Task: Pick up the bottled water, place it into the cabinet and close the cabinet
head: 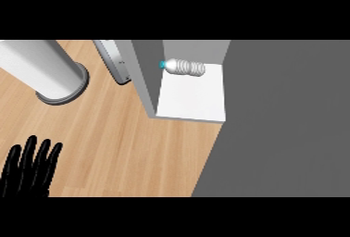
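The bottled water (pixel 184 67), clear with a teal cap, lies on its side at the back of the cabinet's white shelf (pixel 193 99). The cabinet (pixel 147 78) has grey walls, and its door (pixel 113 60) stands swung open to the right. My left hand (pixel 28 169) shows at the lower left edge, fingers straight and pointing up, resting far from the cabinet and holding nothing. My right hand is out of the picture.
A tall white cylinder on a grey round base (pixel 63 88) stands on the wooden floor (pixel 116 148) at the upper left. A large grey surface (pixel 287 129) fills the right side.
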Motion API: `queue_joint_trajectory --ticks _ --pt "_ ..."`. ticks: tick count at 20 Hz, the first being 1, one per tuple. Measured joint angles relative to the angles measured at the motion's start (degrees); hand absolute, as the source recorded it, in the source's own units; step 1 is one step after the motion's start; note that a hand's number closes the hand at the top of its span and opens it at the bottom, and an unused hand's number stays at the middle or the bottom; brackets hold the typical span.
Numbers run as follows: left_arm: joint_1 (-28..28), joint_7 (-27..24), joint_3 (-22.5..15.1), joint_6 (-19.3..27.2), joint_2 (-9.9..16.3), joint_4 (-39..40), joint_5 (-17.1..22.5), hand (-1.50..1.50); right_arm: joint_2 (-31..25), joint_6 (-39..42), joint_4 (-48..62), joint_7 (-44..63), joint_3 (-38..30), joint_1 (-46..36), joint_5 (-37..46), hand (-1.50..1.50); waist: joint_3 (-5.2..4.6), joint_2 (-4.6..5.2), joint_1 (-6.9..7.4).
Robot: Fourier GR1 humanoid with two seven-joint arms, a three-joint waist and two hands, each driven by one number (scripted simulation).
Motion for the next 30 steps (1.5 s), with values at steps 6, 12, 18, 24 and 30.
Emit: queue_joint_trajectory --ticks 6,12,18,24,30 --pt "0.2 -0.1 0.6 -1.3 0.6 -0.1 0.5 -1.5 0.4 -0.6 0.7 -0.4 -0.5 0.4 -2.8 1.5 0.05 0.71 0.95" --pt "0.1 -0.4 0.8 -3.5 1.4 -0.3 0.8 -1.5 1.2 1.3 3.1 1.4 -1.0 1.0 -11.6 1.5 -0.03 1.9 3.45" --pt "-0.5 -0.2 1.6 -5.2 2.3 -0.3 1.3 -1.5 2.4 2.0 6.9 4.0 -0.7 2.3 -24.2 1.5 -0.09 2.34 4.91" --pt "0.3 -0.5 2.1 -5.4 2.3 0.0 1.7 -1.5 2.7 -1.6 7.5 2.2 -3.3 4.7 -27.2 1.5 0.01 1.85 2.98" --pt "1.4 -1.0 3.3 -5.5 2.5 0.3 2.2 -1.5 4.0 -6.5 8.6 -0.5 -8.2 5.6 -27.9 1.5 -0.04 1.53 1.72"
